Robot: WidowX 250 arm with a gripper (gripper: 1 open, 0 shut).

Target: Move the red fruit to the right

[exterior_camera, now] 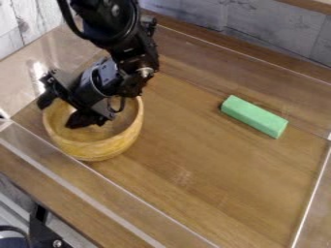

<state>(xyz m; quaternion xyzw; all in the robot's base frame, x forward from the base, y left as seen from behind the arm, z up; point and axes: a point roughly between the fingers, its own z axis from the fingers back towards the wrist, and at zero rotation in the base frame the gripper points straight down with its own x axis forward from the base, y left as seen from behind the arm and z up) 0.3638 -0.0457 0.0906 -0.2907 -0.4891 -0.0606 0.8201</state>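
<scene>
Reaching down from the upper left of the wooden table [220,174], the black robot arm [110,29] hung over the light wooden bowl [93,136], which had shifted left and a little back. The gripper [75,108] sat low over the bowl's far left rim, its dark body covering much of the bowl's opening. Its fingers were apart, one outside the bowl's left rim and the other inside the bowl, and nothing could be seen held between them.

The red fruit could not be made out anywhere; the part of the bowl's inside that lay under the gripper was hidden, and the part that showed looked like bare pale wood.

Well to the right of the bowl, and a little farther back, lay the green rectangular block [254,116], flat on the tabletop with its long side running diagonally. It touched neither the bowl nor the arm.

A clear low wall [130,205] ran along the table's near edge in front of the bowl, and a pale tiled surface [258,24] stood behind the table's far edge.
</scene>
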